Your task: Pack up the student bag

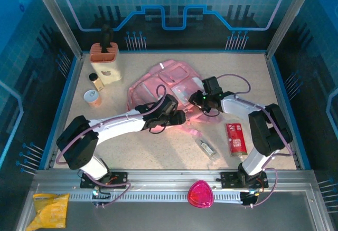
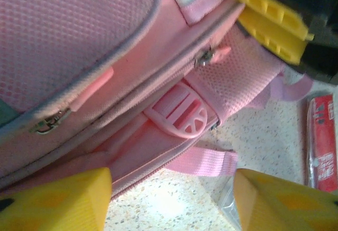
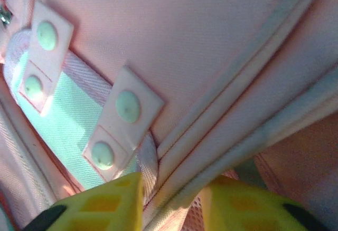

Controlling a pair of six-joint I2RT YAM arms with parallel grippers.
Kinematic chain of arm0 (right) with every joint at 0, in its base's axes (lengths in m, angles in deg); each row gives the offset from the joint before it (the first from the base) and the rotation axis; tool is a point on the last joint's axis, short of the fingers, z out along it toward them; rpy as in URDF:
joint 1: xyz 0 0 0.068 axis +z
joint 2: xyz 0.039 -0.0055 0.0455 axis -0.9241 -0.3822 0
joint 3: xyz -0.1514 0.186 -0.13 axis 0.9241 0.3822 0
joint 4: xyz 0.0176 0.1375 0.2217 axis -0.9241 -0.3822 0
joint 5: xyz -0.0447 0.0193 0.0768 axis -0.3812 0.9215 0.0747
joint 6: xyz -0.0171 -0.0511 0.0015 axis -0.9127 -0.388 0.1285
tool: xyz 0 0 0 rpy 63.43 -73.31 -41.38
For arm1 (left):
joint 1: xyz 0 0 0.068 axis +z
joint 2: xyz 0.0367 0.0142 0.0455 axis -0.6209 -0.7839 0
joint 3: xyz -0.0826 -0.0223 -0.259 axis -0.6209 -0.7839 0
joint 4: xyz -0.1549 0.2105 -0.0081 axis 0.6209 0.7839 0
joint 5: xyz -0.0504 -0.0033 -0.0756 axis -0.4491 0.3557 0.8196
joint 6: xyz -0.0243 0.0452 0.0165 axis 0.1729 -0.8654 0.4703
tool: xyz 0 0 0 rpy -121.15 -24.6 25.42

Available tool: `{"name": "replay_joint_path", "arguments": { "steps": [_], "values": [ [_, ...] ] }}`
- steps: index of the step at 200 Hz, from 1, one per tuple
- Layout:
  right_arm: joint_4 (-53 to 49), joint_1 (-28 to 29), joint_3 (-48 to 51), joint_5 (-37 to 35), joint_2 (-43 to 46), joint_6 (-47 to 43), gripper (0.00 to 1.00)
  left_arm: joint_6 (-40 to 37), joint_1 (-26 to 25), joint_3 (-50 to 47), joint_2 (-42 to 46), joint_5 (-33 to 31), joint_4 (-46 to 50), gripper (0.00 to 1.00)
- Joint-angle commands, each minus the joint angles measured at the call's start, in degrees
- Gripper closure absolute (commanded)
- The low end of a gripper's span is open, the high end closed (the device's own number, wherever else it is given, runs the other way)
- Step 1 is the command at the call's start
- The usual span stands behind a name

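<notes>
Right wrist view has our right gripper (image 3: 171, 202) closing on a seam of the student bag (image 3: 211, 41), lying mid-frame on the counter (image 1: 158, 152); we should lift slowly while the spread, empty left gripper (image 2: 171, 199) steadies it.

The overhead camera looks down on the table (image 1: 158, 154); both wrist cameras closely face the student bag (image 1: 153, 86).

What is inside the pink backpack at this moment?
Its inside cannot be seen. The pink backpack presents its outer fabric, a zip pull and a strap buckle; whatever it holds is covered by that fabric.
</notes>
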State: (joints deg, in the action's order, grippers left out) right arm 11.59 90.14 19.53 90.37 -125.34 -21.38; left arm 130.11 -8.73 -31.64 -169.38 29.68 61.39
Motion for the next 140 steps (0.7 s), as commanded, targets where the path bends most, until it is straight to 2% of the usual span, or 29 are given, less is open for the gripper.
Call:
{"name": "replay_joint_path", "arguments": {
  "steps": [1, 19, 30, 45, 76, 99, 127, 140],
  "values": [
    [6.5, -0.3, 2.4, 0.6, 1.9, 0.4, 0.78, 0.6, -0.6, -2.8, -0.2, 0.2, -0.2, 0.46],
    [7.4, -0.5, 2.7, 0.7, 2.8, 0.3, 0.93, 0.7, -0.4, -4.3, -0.6, 0.5, -1.1, 0.53],
    [7.1, -0.5, 2.3, 0.9, 3.1, 0.1, 0.96, 0.8, -0.4, -4.3, -1.1, 0.9, -0.7, 0.57],
    [7.8, -0.6, 2.5, 1.3, 4.1, 0.8, 1.0, 0.5, -0.4, -4.5, -1.4, 1.5, -1.2, 0.59],
    [8.4, -0.9, 2.9, 1.9, 8.2, 2.2, 1.0, 0.2, -0.4, -3.8, -2.7, 0.7, -0.2, 0.64],
    [8.9, -1.4, 4.3, 2.8, 12.1, 4.5, 1.0, 0.6, -0.4, -4.2, -2.4, 1.2, -0.9, 0.65],
    [9.2, -1.7, 7.0, 2.5, 16.5, 7.3, 1.0, -2.0, 0.3, -2.5, -3.1, -4.8, 1.9, 0.62],
    [9.5, -1.7, 7.0, 2.7, 17.1, 7.0, 1.0, -4.2, 1.8, -1.5, -3.5, -5.0, 2.0, 0.61]
  ]
}}
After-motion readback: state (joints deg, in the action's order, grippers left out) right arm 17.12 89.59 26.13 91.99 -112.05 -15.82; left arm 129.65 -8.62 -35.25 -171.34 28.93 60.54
